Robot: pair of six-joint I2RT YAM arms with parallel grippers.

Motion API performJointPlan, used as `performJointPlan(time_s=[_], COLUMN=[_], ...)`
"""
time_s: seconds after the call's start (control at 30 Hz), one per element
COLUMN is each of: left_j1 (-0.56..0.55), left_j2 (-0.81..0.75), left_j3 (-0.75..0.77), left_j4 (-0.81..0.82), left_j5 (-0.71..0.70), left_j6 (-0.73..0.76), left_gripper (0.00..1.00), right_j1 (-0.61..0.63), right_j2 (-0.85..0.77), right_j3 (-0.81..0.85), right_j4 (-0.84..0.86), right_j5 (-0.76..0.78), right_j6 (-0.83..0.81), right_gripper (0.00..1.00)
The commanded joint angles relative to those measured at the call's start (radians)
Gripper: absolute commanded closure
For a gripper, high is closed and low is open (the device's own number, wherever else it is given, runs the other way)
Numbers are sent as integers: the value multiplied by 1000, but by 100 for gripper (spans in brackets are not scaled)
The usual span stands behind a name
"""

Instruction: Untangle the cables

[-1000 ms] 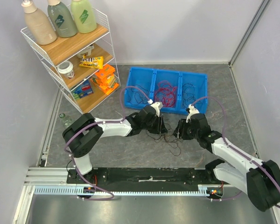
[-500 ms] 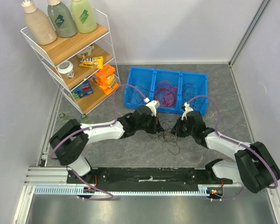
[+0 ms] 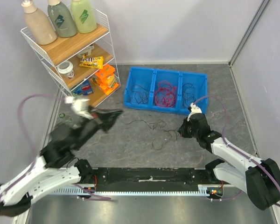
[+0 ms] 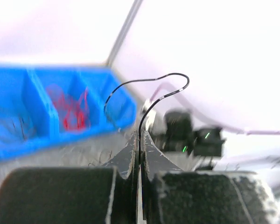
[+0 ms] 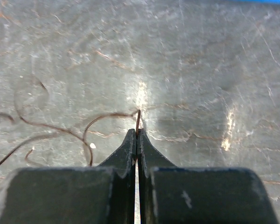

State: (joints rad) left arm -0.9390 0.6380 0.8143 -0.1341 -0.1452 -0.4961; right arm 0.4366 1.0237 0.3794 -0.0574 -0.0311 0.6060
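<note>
Left gripper (image 4: 139, 140), as we see it in its wrist view, is clenched on a thin black wire (image 4: 151, 80) that arcs up out of the fingertips and curls back down. In the top view it sits left of centre, blurred. Our right gripper (image 5: 137, 133) is pinched on the end of a dark wire (image 5: 109, 115), low over the grey table (image 5: 214, 70), at centre right of the top view. Loose cables (image 3: 170, 135) trail across the table between both grippers. More of them lie in the blue bin (image 3: 168, 70) at upper middle: red in its middle compartment, black in the outer two.
</note>
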Motion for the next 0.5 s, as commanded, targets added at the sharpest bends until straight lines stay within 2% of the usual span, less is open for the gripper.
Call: performJointPlan(time_s=[0.0,0.13,0.33,0.47], left_j1=[-3,-1,-1,-1], left_j2=[-207,-265,-337,-334], left_j3=[60,137,140,154], left_j4=[-65,-150,-165,-182], left_j5=[-126,-145,-201,-201], left_j6=[146,188,218,229], left_gripper=[98,98,98,98], right_j1=[4,4,4,5], right_j2=[-4,-11,-34,-83], right_j3=[-28,-31,-24,-27], right_j4=[-27,-27,-73,-143], right_j5=[42,53,80,192], right_j6=[-5,17,44,86], right_gripper=[100,100,100,100])
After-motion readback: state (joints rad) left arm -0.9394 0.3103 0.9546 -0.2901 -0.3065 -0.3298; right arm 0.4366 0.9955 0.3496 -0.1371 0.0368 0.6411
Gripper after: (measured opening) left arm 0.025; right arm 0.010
